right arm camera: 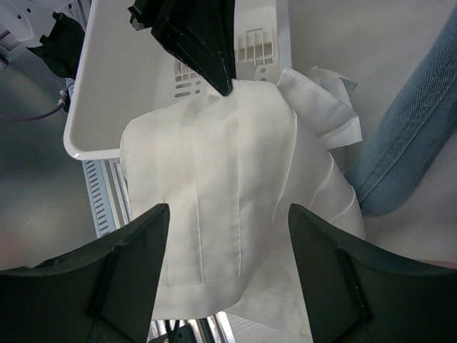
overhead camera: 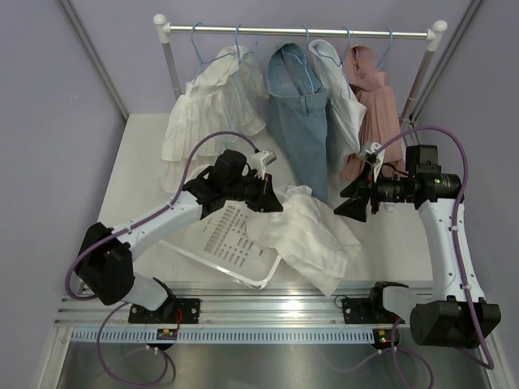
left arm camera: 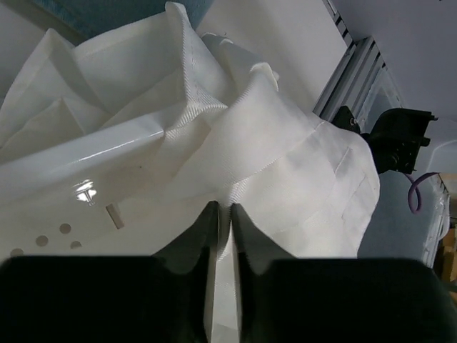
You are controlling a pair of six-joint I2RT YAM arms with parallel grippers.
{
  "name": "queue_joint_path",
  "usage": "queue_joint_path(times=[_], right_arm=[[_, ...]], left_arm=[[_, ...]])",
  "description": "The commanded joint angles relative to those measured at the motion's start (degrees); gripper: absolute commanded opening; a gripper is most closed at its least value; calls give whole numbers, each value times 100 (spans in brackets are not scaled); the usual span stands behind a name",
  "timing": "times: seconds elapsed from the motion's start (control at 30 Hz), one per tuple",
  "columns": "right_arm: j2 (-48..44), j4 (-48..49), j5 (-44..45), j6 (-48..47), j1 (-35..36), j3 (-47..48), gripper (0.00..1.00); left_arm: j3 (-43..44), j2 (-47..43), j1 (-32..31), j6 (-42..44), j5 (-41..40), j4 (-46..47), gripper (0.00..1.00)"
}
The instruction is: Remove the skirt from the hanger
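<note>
The white skirt (overhead camera: 304,231) lies crumpled on the table, its left part draped over the rim of a white basket (overhead camera: 219,243). No hanger shows on it. My left gripper (overhead camera: 274,203) is shut on a fold of the skirt (left arm camera: 271,143) at its upper left edge, with fabric pinched between the fingers (left arm camera: 223,209). My right gripper (overhead camera: 347,207) hovers open and empty just right of the skirt. In the right wrist view its jaws (right arm camera: 228,214) stand wide apart above the skirt (right arm camera: 235,186), and the left gripper (right arm camera: 221,82) shows at the skirt's far edge.
A clothes rack (overhead camera: 300,31) at the back holds a white ruffled dress (overhead camera: 215,105), a denim garment (overhead camera: 296,113), a white shirt (overhead camera: 345,113) and a pink garment (overhead camera: 373,105) on blue hangers. The denim hem (right arm camera: 414,143) hangs close to the right gripper.
</note>
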Motion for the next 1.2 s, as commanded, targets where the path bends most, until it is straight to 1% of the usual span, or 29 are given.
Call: queue_joint_path(times=[0.0, 0.03, 0.13, 0.23, 0.27, 0.33, 0.37, 0.4, 0.47, 0.5, 0.7, 0.73, 0.87, 1.0, 1.1, 1.17], right_arm=[[-13, 41, -146, -115, -19, 18, 76], [-22, 33, -137, -115, -19, 27, 76], [-22, 33, -128, -115, -19, 36, 76], [-31, 50, -119, -80, -19, 88, 76], [-31, 50, -119, -71, -19, 158, 76], [-13, 76, -128, 8, -19, 246, 76], [13, 85, -137, 26, -19, 369, 76], [39, 94, -146, 78, -19, 431, 76], [101, 103, -146, 105, -10, 623, 76], [127, 94, -146, 114, -19, 686, 76], [251, 138, -102, 131, -27, 880, 76], [259, 164, -93, 140, -27, 880, 76], [268, 199, -84, 167, -27, 827, 77], [259, 235, -58, 193, -27, 809, 77], [259, 261, -58, 219, -27, 792, 77], [242, 270, -67, 237, -27, 800, 77]], left_arm=[[433, -69, -29, 52, 288, 219, 3], [494, -148, -29, 87, 279, 114, 0], [661, -393, -29, 175, 253, -149, 0], [1170, -578, -29, 228, 227, -457, 0], [1563, -692, -20, 228, 244, -676, 0], [2013, -772, -29, 228, 209, -975, 0], [2242, -851, -20, 263, 131, -1090, 0], [2705, -878, -20, 289, 60, -1195, 0], [3138, -974, 15, 316, -124, -1468, 0], [3523, -1001, 76, 307, -160, -1530, 0], [4686, -1273, 410, 245, -449, -1636, 0], [5009, -1299, 419, 263, -502, -1644, 0], [5748, -1458, 437, 500, -915, -1601, 0], [6251, -1642, 455, 667, -1276, -1478, 0], [6506, -1721, 446, 965, -1635, -1775, 0], [6515, -1783, 455, 1237, -2021, -2258, 0]])
